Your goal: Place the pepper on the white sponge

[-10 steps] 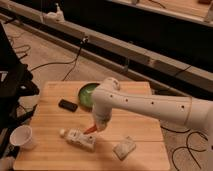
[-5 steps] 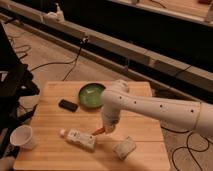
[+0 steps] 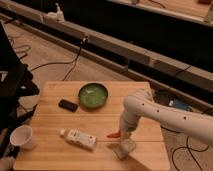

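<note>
The orange-red pepper (image 3: 114,134) hangs at the tip of my gripper (image 3: 120,133), just above the wooden table (image 3: 45,152). The gripper is at the end of the white arm that comes in from the right. The white sponge (image 3: 123,148) lies on the table directly below and slightly right of the pepper, near the front edge. The pepper's tip points left, and it sits a little above the sponge's top left corner.
A green bowl (image 3: 93,95) stands at the back centre of the table. A flat black object (image 3: 67,105) lies left of it. A white bottle with a label (image 3: 78,138) lies left of the pepper. A white cup (image 3: 21,136) stands at the front left.
The arm has carried the pepper to the right, from over the bottle's end to just above the sponge.
</note>
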Action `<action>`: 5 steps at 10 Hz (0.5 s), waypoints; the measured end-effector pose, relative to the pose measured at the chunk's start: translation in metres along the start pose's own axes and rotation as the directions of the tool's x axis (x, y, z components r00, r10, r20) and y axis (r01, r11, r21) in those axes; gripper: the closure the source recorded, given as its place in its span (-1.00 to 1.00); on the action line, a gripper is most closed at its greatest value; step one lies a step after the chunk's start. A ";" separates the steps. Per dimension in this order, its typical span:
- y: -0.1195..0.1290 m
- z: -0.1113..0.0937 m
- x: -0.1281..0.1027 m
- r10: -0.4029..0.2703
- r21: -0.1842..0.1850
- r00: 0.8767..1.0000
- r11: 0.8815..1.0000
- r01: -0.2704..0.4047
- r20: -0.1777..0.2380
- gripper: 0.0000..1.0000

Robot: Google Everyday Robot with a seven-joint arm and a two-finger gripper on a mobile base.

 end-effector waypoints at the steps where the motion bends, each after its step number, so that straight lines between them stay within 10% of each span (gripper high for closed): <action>1: 0.006 0.003 0.016 0.041 -0.008 0.999 0.999 -0.041 0.004 0.95; 5: 0.024 0.014 0.043 0.115 -0.046 0.993 0.992 -0.115 0.009 0.20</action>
